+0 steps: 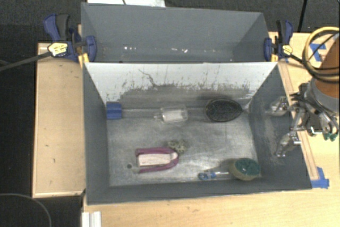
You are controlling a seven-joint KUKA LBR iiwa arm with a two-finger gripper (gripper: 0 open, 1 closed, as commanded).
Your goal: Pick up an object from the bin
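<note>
End effector (280, 127) hangs at the right of the bin (175, 82), over its sloping right wall. Its two metal fingers are spread apart with nothing between them, and nothing lies under it, so the choice of thing looks open.

Some of the things lie close together on the scuffed floor. Largest is the brush (223, 110) by the back wall, its black oval head nearest the end effector. What seems a clear handle runs left to a blue cap (113, 110); whether it is all one piece I can't tell. I'd guess it is stiff and light with a slippery handle, so take it at the neck by the head.

Next is the purple clip (156, 159) at front centre, U-shaped with white inside. It is probably rigid and best pinched across its narrow width. The green scrubber (244, 168) at front right looks light and soft-topped. Smallest is an olive lump (177, 146) just beside the clip, too small to judge.
</note>
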